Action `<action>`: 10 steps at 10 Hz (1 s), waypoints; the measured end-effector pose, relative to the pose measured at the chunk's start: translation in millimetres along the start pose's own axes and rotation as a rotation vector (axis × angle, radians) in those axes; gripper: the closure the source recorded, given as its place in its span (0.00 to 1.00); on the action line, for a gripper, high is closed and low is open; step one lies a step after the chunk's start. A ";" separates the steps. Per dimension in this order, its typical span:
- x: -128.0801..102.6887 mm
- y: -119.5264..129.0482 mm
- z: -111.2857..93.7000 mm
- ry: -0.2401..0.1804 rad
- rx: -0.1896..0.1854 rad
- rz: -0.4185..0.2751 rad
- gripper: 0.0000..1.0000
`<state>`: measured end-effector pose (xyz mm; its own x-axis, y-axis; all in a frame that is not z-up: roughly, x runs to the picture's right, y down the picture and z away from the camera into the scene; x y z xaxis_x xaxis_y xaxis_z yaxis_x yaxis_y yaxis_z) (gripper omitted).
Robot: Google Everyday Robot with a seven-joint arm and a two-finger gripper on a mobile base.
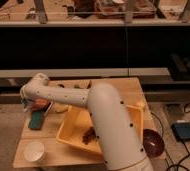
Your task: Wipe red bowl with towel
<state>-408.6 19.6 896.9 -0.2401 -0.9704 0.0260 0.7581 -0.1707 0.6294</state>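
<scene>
Gripper (28,104) just left of bowl (42,105), block (36,120) before them, cup (34,150) frontmost.

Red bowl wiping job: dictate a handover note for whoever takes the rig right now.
Gripper: down at the red bowl, near the left edge of the table.
Towel: pale cloth at the gripper, by the bowl's left rim.
Done: towel brought to the bowl.
Left: wipe the bowl through, then lift clear.
</scene>
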 end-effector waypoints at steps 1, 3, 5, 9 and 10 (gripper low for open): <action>-6.2 15.8 -7.9 0.001 -0.020 0.025 1.00; -18.2 47.9 -25.3 0.010 -0.069 0.079 1.00; -24.2 75.1 -39.7 0.029 -0.117 0.131 1.00; 8.0 100.2 -45.5 0.109 -0.167 0.177 1.00; 20.7 100.1 -43.4 0.126 -0.168 0.173 1.00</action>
<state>-311.4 -25.1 926.7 -0.0292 -0.9994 0.0181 0.8737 -0.0167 0.4861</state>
